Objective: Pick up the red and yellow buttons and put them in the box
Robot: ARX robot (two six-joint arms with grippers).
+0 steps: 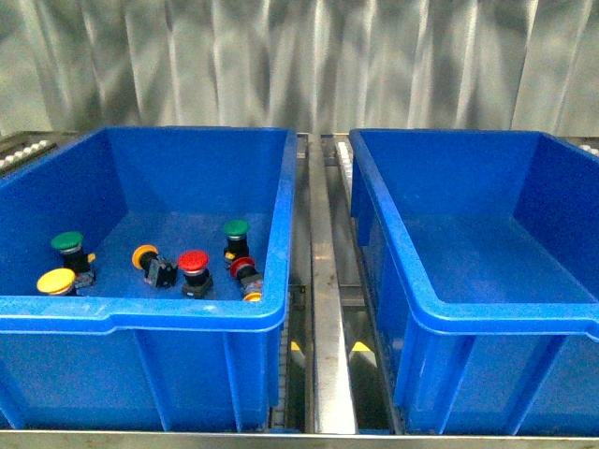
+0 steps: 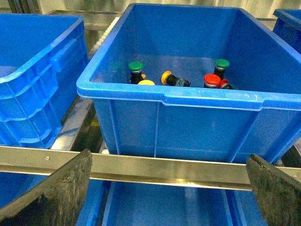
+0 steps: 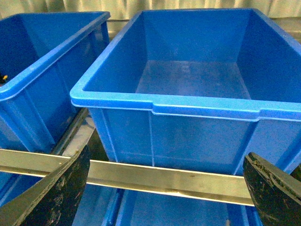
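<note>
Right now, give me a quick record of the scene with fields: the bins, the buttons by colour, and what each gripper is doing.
left bin: holds all the buttons in view
right bin: no buttons visible inside
red buttons: two, in the left bin toward its front right
yellow buttons: two clear, a third cap partly hidden by the rim
green buttons: two, in the left bin
left gripper: open, holding nothing
right gripper: open, holding nothing

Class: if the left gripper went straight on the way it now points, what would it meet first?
Likely the near wall of the blue bin holding the push-buttons, just above the metal rail. The open left gripper aims below the rim. Depth is unclear, so the rail might come first.
</note>
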